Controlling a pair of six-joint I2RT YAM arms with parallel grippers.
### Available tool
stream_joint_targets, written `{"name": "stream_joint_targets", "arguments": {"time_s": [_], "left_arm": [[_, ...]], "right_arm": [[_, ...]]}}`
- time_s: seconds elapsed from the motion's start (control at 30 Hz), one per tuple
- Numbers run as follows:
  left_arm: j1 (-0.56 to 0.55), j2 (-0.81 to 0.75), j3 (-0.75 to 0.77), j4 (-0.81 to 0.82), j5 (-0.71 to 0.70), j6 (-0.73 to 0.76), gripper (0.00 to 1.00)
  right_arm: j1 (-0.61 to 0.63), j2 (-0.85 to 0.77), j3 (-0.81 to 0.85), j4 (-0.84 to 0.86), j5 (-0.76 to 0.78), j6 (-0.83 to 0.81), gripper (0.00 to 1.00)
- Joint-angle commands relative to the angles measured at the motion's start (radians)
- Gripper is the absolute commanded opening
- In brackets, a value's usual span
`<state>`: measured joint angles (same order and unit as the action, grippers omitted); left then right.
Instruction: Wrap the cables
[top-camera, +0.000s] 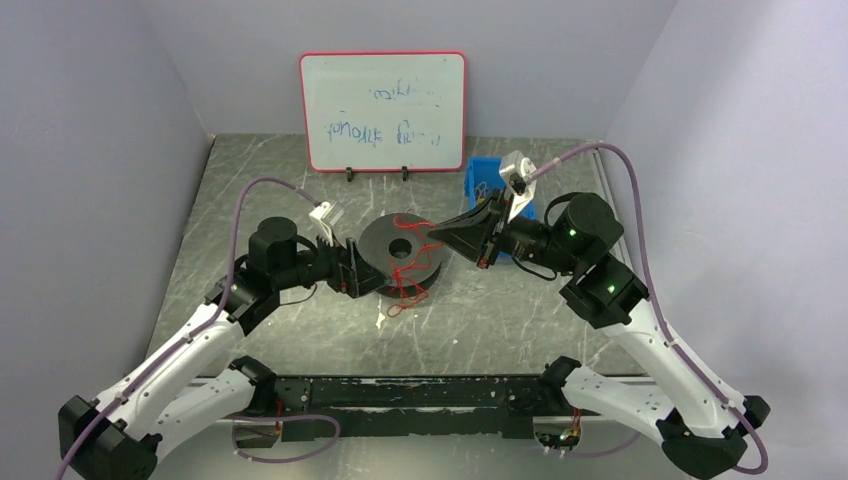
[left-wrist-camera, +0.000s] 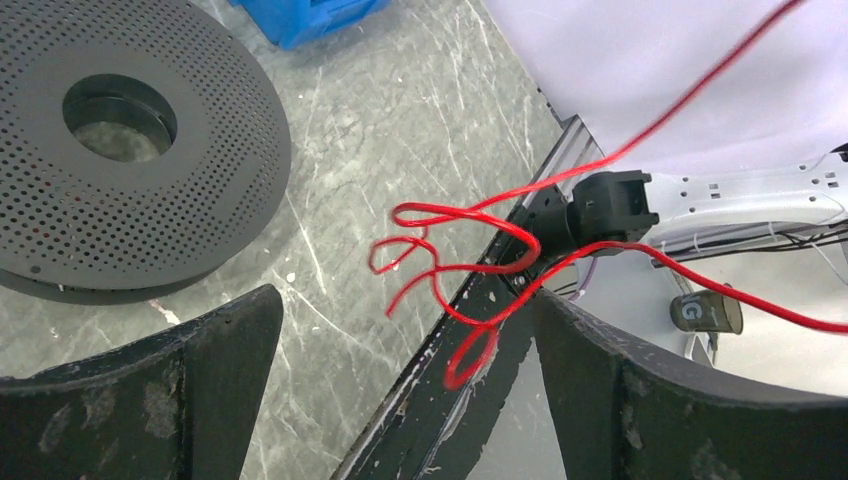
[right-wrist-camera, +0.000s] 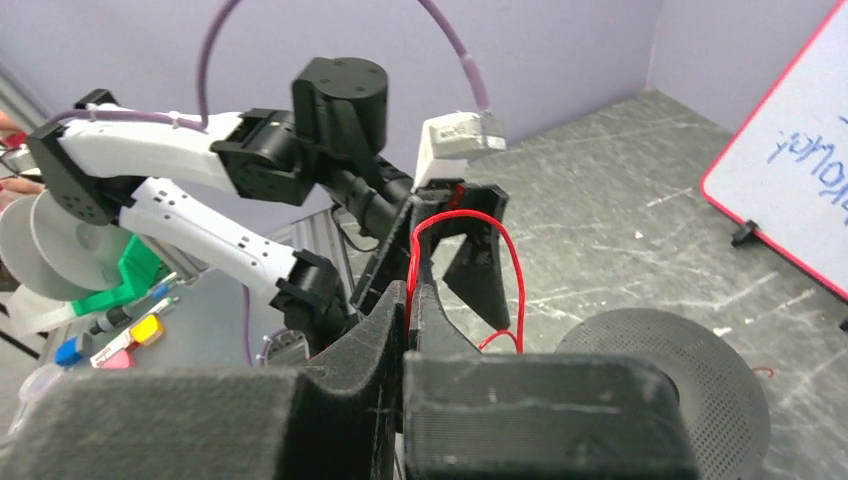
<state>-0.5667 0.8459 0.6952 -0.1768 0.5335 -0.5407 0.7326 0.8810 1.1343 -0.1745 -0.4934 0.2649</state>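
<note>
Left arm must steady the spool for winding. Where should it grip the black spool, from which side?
Likely the upper disc's rim at its left edge, coming in level from the left. The black spool lies flat, and the red wire hangs in the air above it, where the right gripper holds a strand. The open left gripper is at the hanging wire.

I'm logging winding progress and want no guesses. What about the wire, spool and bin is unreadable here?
- Turns on the spool core: top view, its upper disc covers them.
- Red wire ends: left wrist view, strands run off the top and right edges.
- Blue bin contents: top view, the right arm blocks it.
- Whiteboard writing: top view, too small.
</note>
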Motion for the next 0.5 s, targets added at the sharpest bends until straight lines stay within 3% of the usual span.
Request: {"name": "stream_joint_targets", "arguments": {"time_s": [0.0,0.47], "left_arm": [[-0.004,0.011,-0.024,0.092,0.062,-0.032,0.99],[-0.004,0.032,-0.045,0.210,0.191,-0.084,0.95]], "right_arm": [[0.005,-0.022,0.029,0.091,-0.093,0.017,0.00],[0.005,-0.032,0.018,0.088,-0.105,0.015,0.00]]}}
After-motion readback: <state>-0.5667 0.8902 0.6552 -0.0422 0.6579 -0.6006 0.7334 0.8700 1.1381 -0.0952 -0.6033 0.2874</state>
